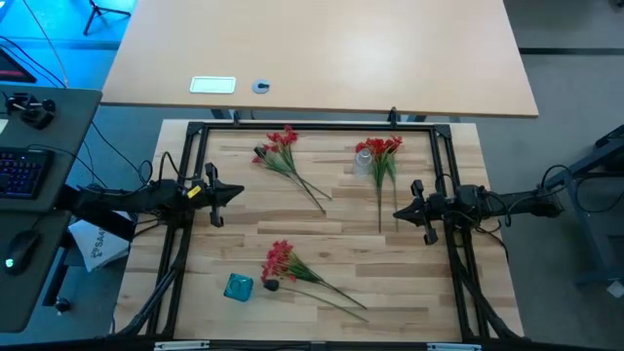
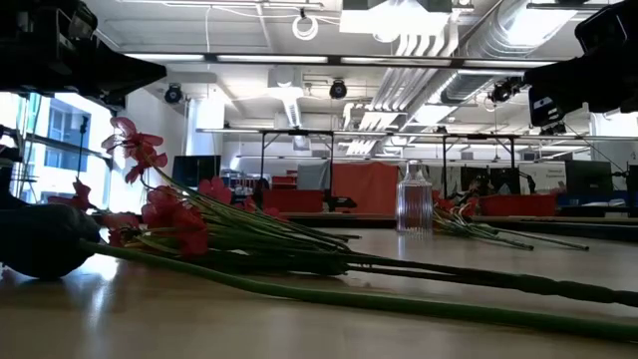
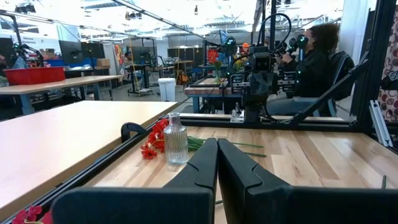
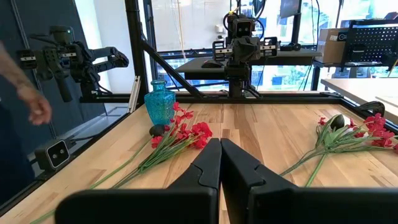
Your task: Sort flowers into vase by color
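The sorting had not begun, going by how things lay: every flower was flat on the wooden table (image 1: 322, 234) and neither vase held a stem. Taking the table from above as a clock face, one bunch of red flowers (image 1: 283, 154) lay at about eleven o'clock, with a dark bud at its outer end, stems trailing toward the centre. A second red bunch (image 1: 382, 154) lay at about one o'clock, its blossoms right against the clear glass vase (image 1: 363, 161), the stems running straight down toward the middle. The third bunch (image 1: 281, 263) lay at about seven o'clock, with a dark bud among the red, just beside the blue glass vase (image 1: 238, 287). The left gripper (image 1: 234, 194) hung at nine o'clock, its fingers pressed together with nothing between them, as the left wrist view showed. The right gripper (image 1: 402, 213) hung at three o'clock, likewise closed and empty, its tip near the stems of the one o'clock bunch but not touching them. In the right wrist view a person's hand (image 4: 38, 111) showed beyond the table edge. All of the picking, separating by colour and placing seemed to be left to do
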